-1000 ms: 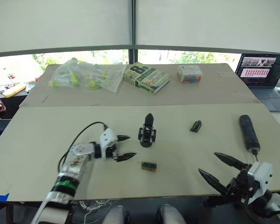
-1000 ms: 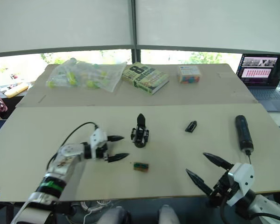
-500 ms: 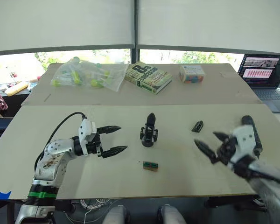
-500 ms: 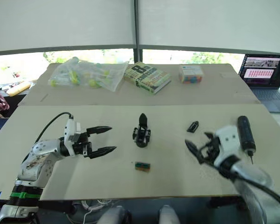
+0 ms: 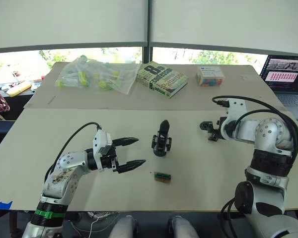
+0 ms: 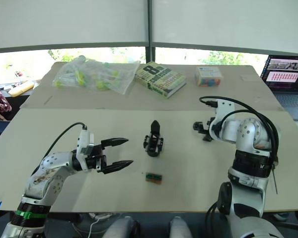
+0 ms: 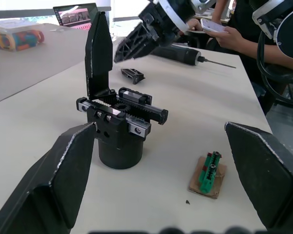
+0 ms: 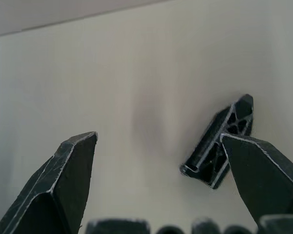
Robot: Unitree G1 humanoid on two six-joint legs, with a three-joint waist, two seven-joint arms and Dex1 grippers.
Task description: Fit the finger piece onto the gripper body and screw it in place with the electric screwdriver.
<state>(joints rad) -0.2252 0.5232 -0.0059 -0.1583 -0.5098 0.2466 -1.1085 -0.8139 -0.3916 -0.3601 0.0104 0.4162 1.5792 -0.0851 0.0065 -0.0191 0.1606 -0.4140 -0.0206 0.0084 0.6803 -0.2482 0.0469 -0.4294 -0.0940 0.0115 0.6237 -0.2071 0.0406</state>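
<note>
Right gripper (image 8: 156, 180) open over the finger piece (image 8: 219, 141), not yet gripping.
Finger piece lies flat on the table (image 5: 64, 129), right of gripper body (image 5: 160, 145); looks light, rigid, smooth plastic, so pinch across its narrow sides. Long axis runs diagonally between the fingers. Left gripper (image 5: 130, 152) spread wide, empty.

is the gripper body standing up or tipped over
Upright. The gripper body sits on its round base on the table, with its one pointed finger sticking straight up.
</note>
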